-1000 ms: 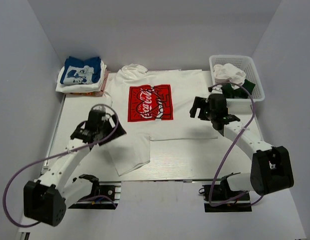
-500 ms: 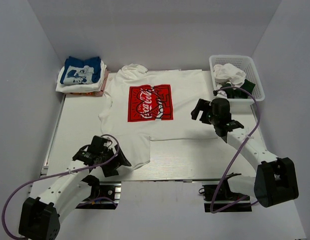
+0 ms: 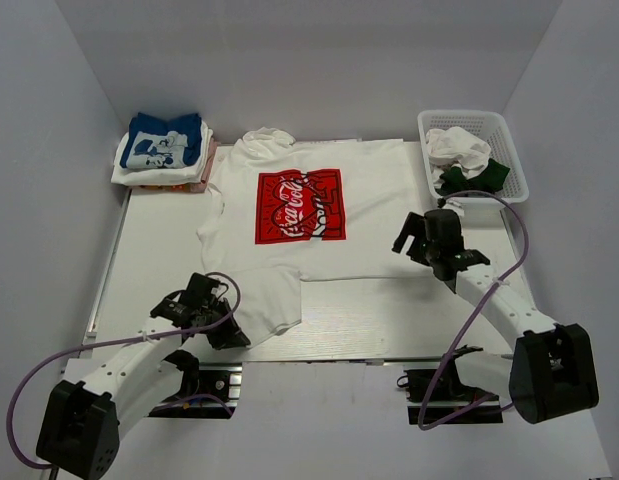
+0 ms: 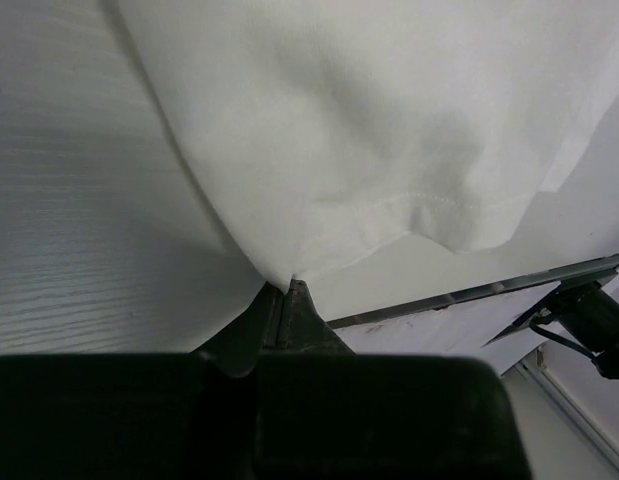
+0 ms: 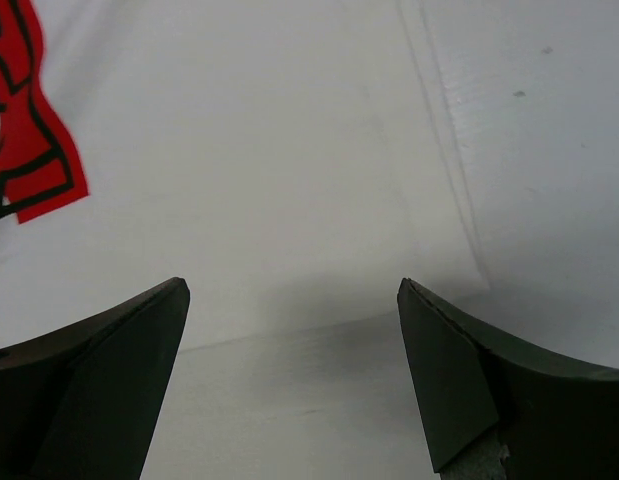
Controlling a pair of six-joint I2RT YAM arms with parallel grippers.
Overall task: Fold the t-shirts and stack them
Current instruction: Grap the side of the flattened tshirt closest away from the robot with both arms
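Observation:
A large white t-shirt (image 3: 374, 195) with a red square logo (image 3: 299, 205) lies spread on the table, one flap reaching toward the near edge. My left gripper (image 3: 232, 335) is low at that flap's near left corner, shut on a pinch of the hem (image 4: 289, 275). The cloth (image 4: 369, 130) fans out above the closed jaws (image 4: 286, 292). My right gripper (image 3: 414, 237) hovers open over the shirt's lower right edge (image 5: 239, 150), nothing between its fingers (image 5: 294, 290). Folded t-shirts (image 3: 161, 150), a blue one with white print on top, are stacked at the far left.
A white basket (image 3: 519, 165) at the far right holds crumpled white and dark green clothes. The table's metal front rail (image 4: 469, 295) runs just beyond the pinched hem. White walls close in both sides and the back.
My left arm swung from near the left sleeve down to the near flap and shut on its hem. The right gripper drifted a little nearer and right, staying open.

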